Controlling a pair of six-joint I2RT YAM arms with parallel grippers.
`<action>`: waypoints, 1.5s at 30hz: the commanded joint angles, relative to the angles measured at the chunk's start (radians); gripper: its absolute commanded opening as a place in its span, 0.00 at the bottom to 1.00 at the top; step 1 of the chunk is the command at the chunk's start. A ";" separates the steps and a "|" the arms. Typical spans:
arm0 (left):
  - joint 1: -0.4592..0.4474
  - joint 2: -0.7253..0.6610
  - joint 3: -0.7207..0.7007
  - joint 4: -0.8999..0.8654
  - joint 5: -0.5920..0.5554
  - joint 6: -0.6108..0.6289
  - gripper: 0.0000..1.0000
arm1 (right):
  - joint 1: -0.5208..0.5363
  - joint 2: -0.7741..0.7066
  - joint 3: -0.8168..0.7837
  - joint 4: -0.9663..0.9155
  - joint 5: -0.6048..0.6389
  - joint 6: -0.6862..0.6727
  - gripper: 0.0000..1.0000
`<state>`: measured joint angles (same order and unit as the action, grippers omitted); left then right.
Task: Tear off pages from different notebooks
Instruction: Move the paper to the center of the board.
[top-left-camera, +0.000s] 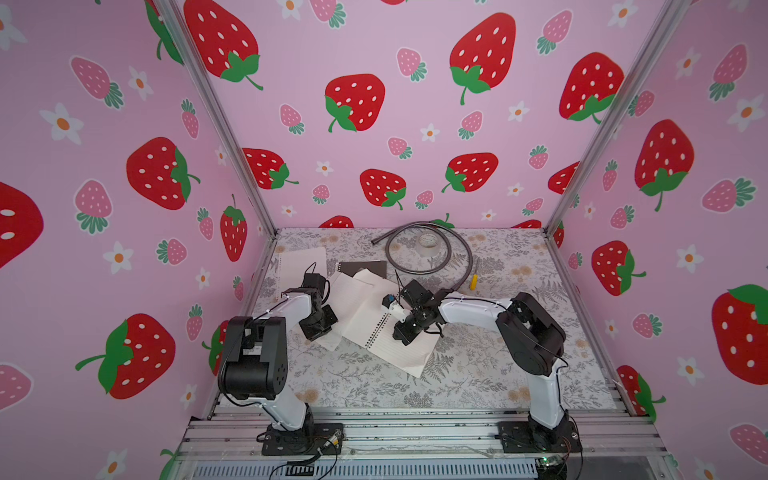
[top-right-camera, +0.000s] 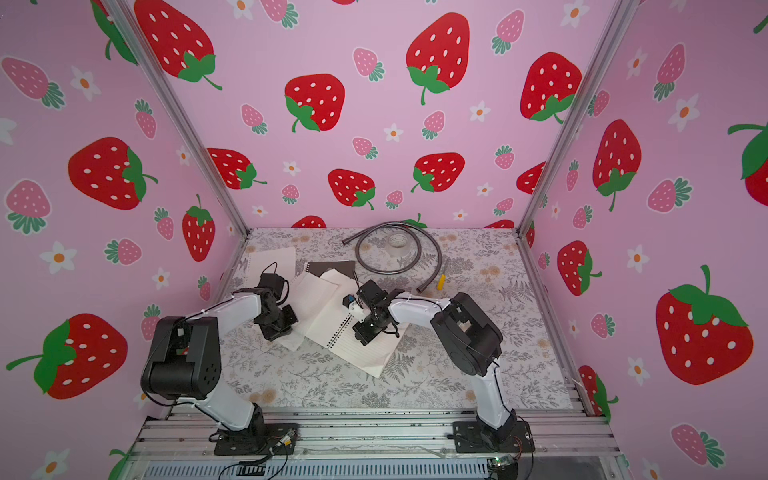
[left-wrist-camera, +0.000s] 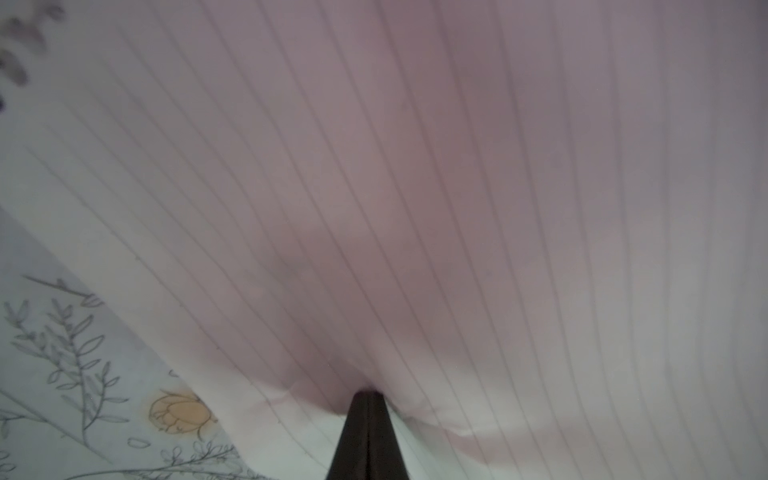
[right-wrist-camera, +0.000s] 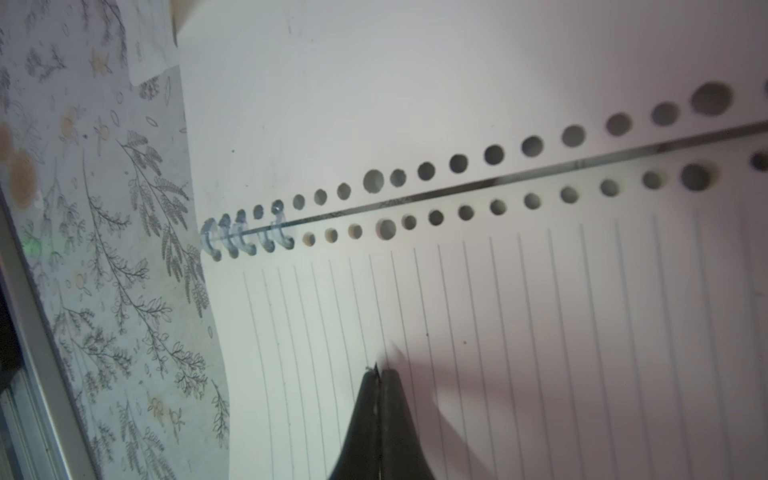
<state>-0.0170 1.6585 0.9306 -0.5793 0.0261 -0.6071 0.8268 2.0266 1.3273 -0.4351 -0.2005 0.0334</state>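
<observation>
Left tool (left-wrist-camera: 369, 392) pinches a ruled page (left-wrist-camera: 415, 166); tape roll's (top-left-camera: 428, 245) print unreadable.

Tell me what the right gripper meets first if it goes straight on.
The lined page of the open notebook; the shut right gripper seems to touch it, short of the punched holes.

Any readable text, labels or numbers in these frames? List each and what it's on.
No text reads anywhere.
Tape roll: faint marks inside the core, too blurred to read.
Open notebook: ruled pages only, no print.
Dark notebook: plain cover, nothing printed shows.
</observation>
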 joint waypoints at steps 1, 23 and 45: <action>0.012 0.019 0.011 -0.015 -0.073 -0.024 0.00 | -0.052 0.015 -0.067 -0.101 0.179 0.078 0.00; 0.218 -0.065 0.054 -0.067 -0.150 -0.032 0.00 | -0.118 -0.139 -0.118 -0.145 0.341 0.186 0.00; -0.372 0.266 0.458 -0.179 0.404 0.266 0.00 | -0.073 -0.115 0.055 -0.095 0.343 0.177 0.00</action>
<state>-0.3672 1.8736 1.3193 -0.6392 0.3294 -0.4088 0.7650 1.8954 1.4002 -0.4965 0.1200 0.1810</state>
